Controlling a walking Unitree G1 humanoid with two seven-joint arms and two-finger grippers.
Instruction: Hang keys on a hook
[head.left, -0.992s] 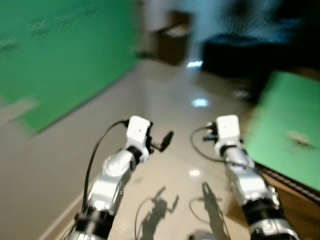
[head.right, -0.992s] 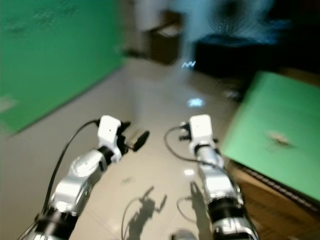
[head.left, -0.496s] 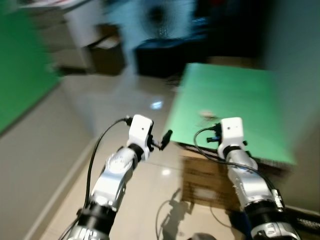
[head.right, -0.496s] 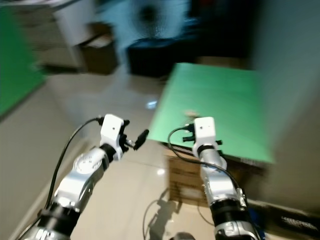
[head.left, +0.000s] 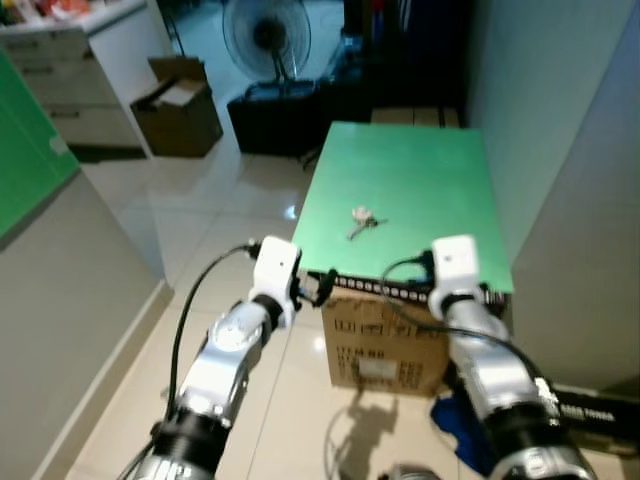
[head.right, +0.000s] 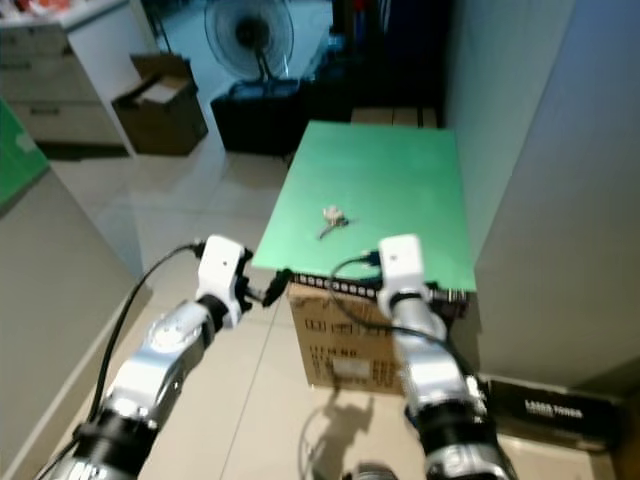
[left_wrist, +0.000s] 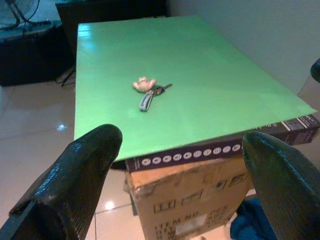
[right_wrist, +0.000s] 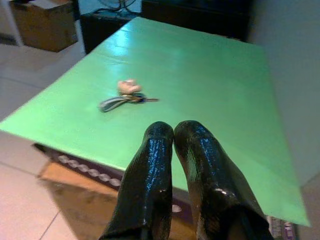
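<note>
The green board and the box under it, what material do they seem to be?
The green board looks like smooth, slightly glossy plastic or coated card: it reflects light softly. The box beneath looks like brown corrugated cardboard, matte, with printed markings.

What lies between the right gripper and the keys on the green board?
Only bare green board. The right wrist view shows the right gripper, its fingers together, over the board's near edge, with the keys lying farther on and nothing between.

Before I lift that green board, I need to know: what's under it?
A cardboard box holds up the near end of the board. Whatever props up its far end is hidden. Keys lie on top.
</note>
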